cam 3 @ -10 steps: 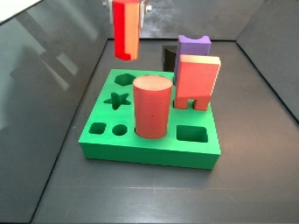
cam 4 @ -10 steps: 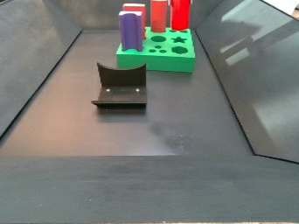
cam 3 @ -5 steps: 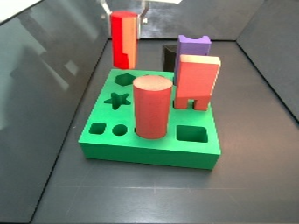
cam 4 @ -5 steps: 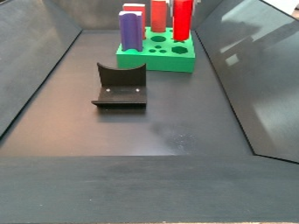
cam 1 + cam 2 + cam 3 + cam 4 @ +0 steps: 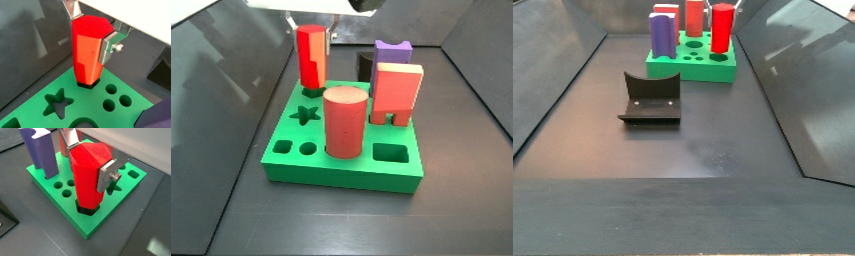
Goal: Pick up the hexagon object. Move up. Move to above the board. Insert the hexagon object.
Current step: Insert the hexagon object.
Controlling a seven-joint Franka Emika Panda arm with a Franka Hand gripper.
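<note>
Step 4, inserting: gripper (image 5: 93,30) pinching hexagon object (image 5: 88,50) upright, its foot just above corner hole of board (image 5: 100,223). Next move likely calling for pressing straight down, then releasing.

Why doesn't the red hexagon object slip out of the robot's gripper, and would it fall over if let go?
The hexagon object has flat facets, so the gripper and its flat fingers probably press on it squarely. It keeps straight edges, so it's likely stiff. Its foot is still above a hole of the board, so it could tip over.
</note>
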